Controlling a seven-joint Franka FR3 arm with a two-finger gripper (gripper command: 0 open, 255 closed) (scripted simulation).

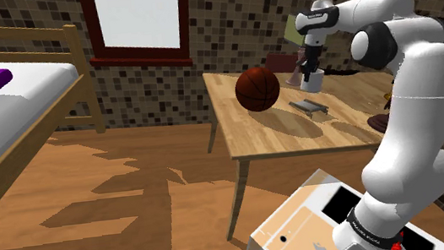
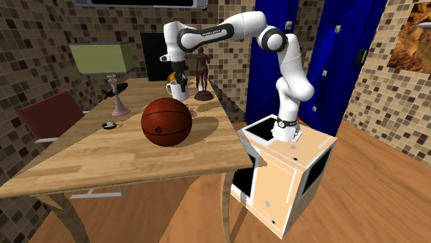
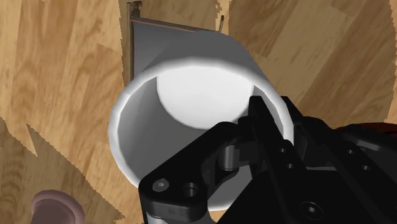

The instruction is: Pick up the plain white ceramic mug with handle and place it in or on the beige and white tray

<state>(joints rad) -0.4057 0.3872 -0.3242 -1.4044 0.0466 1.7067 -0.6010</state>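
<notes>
Mosaic-tiled walls stand behind a wooden table [image 1: 269, 145] that carries a basketball [image 1: 257, 88] and, just beside it, a flat grey tray [image 1: 310, 105]. The black gripper [image 1: 314, 63] is clamped on the wall of the white mug [image 1: 313, 82], one finger inside the rim. The mug sits just beyond the tray. Whether its base touches the table cannot be told.

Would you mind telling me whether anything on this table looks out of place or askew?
Only the basketball, lying loose on the wooden table: an odd thing there, and it might roll. The white mug looks upright; nothing is spilled.
</notes>
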